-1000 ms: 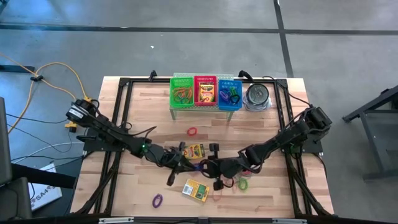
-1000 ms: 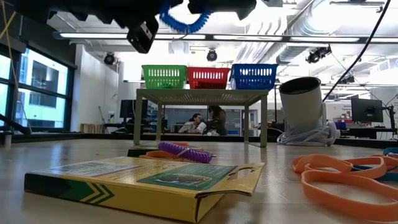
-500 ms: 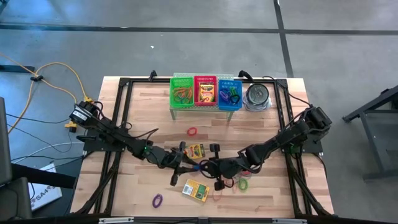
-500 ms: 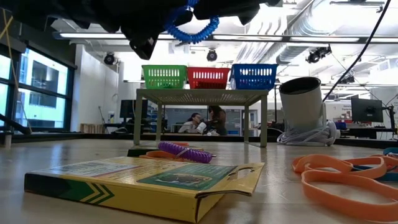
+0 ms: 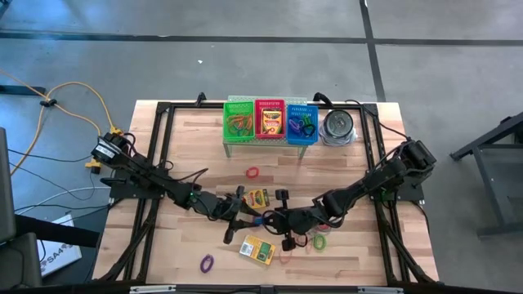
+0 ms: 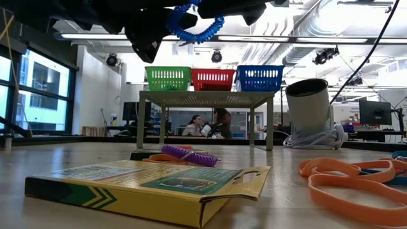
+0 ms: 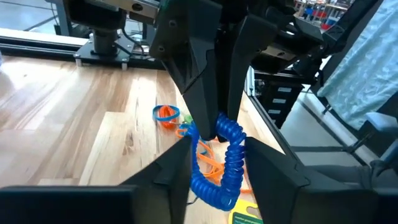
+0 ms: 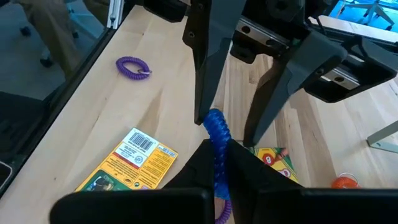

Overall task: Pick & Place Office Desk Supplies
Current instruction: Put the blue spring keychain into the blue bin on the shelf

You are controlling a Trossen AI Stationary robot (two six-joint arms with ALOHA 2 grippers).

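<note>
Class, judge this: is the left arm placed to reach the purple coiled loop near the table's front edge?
Probably yes. The purple coiled loop lies alone on bare wood on its side. First the left gripper, open, must clear the blue coiled loop that the right gripper holds.

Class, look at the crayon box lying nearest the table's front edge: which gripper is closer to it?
Right. The right gripper hovers just behind the crayon box, pinching a blue coil band; the left gripper meets it there, slightly farther.

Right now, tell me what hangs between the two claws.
A blue coiled band spans left claw and right claw, clearest in the wrist views.
</note>
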